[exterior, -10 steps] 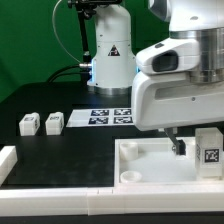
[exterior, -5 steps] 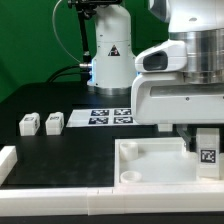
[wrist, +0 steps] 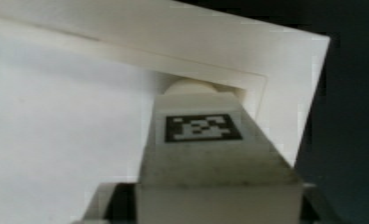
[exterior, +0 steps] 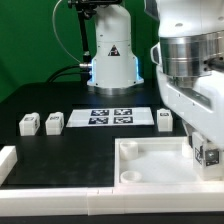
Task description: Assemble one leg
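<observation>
Leg (wrist: 207,135) upright between hand (exterior: 207,153) fingers, over tray's (exterior: 150,165) corner

Black table (exterior: 60,150); away from the gripper (exterior: 205,158), two legs (exterior: 40,123), marker board (exterior: 110,117), third leg (exterior: 164,120); tray part (exterior: 150,165) beneath it

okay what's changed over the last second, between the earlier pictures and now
The arm swung toward the exterior view's right, uncovering a leg by the marker board. The tagged leg stayed at the tray part's right corner. The two loose legs stayed put.
</observation>
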### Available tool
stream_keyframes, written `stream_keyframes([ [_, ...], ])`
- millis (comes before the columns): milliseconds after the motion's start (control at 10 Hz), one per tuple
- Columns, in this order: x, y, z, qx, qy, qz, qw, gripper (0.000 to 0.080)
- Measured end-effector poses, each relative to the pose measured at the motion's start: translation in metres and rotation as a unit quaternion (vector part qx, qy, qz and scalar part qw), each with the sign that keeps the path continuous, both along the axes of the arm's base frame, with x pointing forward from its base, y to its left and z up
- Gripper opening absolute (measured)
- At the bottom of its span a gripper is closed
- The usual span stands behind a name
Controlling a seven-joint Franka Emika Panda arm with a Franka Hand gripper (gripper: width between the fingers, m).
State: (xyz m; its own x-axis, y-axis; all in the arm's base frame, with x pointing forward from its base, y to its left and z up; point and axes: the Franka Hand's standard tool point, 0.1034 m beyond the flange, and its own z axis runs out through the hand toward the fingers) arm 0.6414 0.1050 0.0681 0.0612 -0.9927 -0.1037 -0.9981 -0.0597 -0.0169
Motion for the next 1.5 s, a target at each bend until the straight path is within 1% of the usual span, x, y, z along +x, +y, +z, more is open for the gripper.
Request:
stream_keyframes([
  [100, -0.001, 0.0, 0.0, 0.0, 0.006, -0.047, 0.999, 0.0292],
  [200, -0.001, 0.0, 0.0, -0.001, 0.006, -0.047, 0.999, 0.0292],
  [300, -0.001, 0.0, 0.0, -0.001, 0.006, -0.039, 0.999, 0.0366],
  [400, -0.001, 0.0, 0.0, -0.001, 0.004, -0.02, 1.0, 0.0366],
  [500, 0.0, 0.002, 0.0, -0.004, -0.001, 0.011, 1.0, 0.0551],
  [600, 0.0, 0.01, 0.005, -0.009, -0.022, 0.12, 0.992, 0.0629],
  [700, 0.001, 0.019, 0.008, -0.018, -0.054, 0.256, 0.965, 0.0643],
  [800, 0.0, 0.019, 0.006, -0.019, -0.057, 0.299, 0.952, 0.0643],
  [900, 0.001, 0.016, 0.006, -0.024, -0.062, 0.365, 0.929, 0.0649],
  [1100, 0.001, 0.013, 0.004, -0.036, -0.067, 0.49, 0.868, 0.0649],
  [1200, 0.003, 0.006, 0.001, -0.054, -0.064, 0.624, 0.777, 0.0649],
  [1300, 0.006, 0.006, 0.004, -0.051, -0.06, 0.702, 0.708, 0.0649],
  [1400, 0.007, 0.006, 0.005, -0.053, -0.064, 0.728, 0.681, 0.0649],
  [1500, 0.007, 0.006, 0.004, -0.052, -0.063, 0.708, 0.702, 0.0649],
])
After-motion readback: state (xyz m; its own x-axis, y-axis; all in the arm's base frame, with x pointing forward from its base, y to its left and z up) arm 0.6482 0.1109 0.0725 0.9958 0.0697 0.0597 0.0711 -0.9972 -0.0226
